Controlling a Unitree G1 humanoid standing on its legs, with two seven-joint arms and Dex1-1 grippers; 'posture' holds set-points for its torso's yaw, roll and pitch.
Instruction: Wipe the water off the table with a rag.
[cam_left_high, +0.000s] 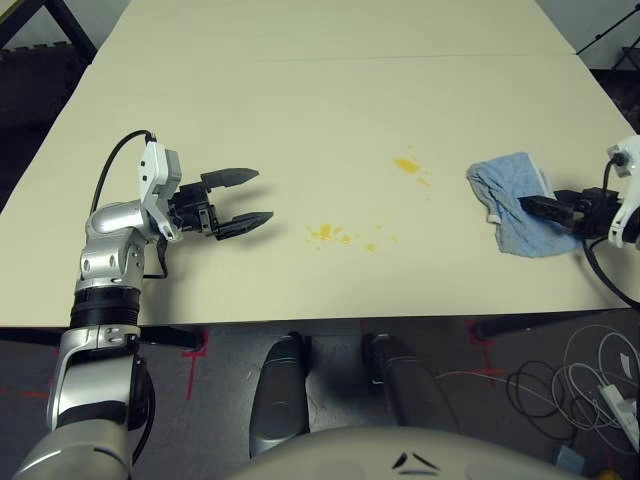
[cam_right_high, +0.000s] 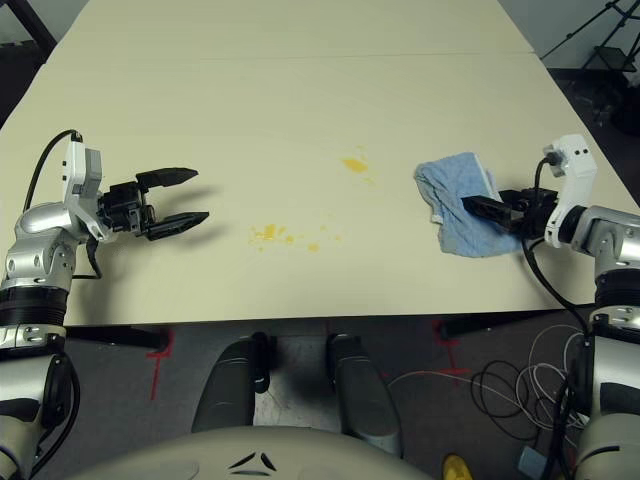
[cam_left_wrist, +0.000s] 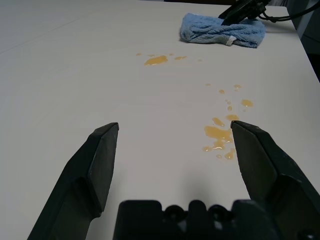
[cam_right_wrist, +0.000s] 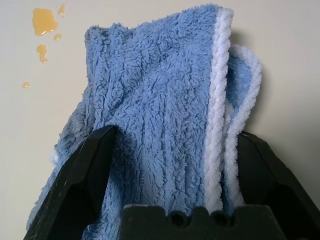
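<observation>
Pale worktop (cam_left_high: 300, 120), orange water (cam_left_high: 325, 232) beside the rag (cam_left_high: 515, 200). Rag looks light, limp; pinch a thick fold mid-cloth. Right end effector (cam_right_wrist: 177, 150) wide, fingers astride it; left end effector (cam_left_wrist: 175, 125) wide, empty.

Blue terry rag (cam_right_wrist: 155, 105), white hem, between right gripper's (cam_right_wrist: 176, 150) open fingers. Yellow-orange splotches (cam_right_wrist: 44, 21) on pale table (cam_right_wrist: 290, 60) beside rag, apart.
</observation>
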